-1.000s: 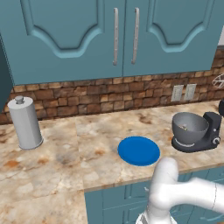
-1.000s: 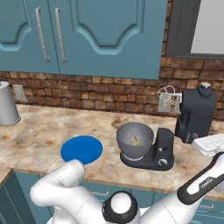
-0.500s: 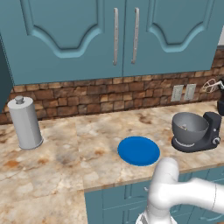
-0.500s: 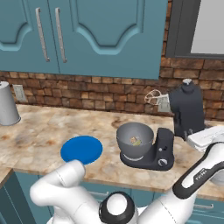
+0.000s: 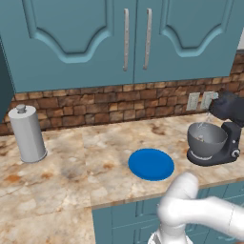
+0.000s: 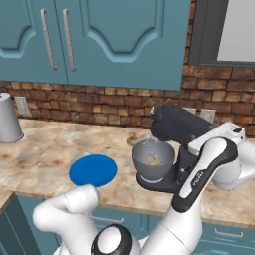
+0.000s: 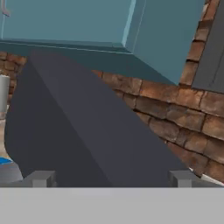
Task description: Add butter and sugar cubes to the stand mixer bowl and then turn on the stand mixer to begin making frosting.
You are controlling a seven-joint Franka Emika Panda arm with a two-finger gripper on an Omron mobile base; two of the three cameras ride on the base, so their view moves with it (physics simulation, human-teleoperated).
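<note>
— What colours are there?
— The stand mixer (image 6: 182, 130) is dark black. Its bowl (image 6: 153, 160) is grey. The plate (image 5: 151, 164) is bright blue.
— And the surface (image 5: 86, 167)?
— Tan with brown blotches. The cupboards (image 5: 95, 38) are teal.

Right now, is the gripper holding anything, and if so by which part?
Nothing is held. The gripper is open, its fingertips standing wide apart on either side of the stand mixer's dark head, not clamped on it.
</note>
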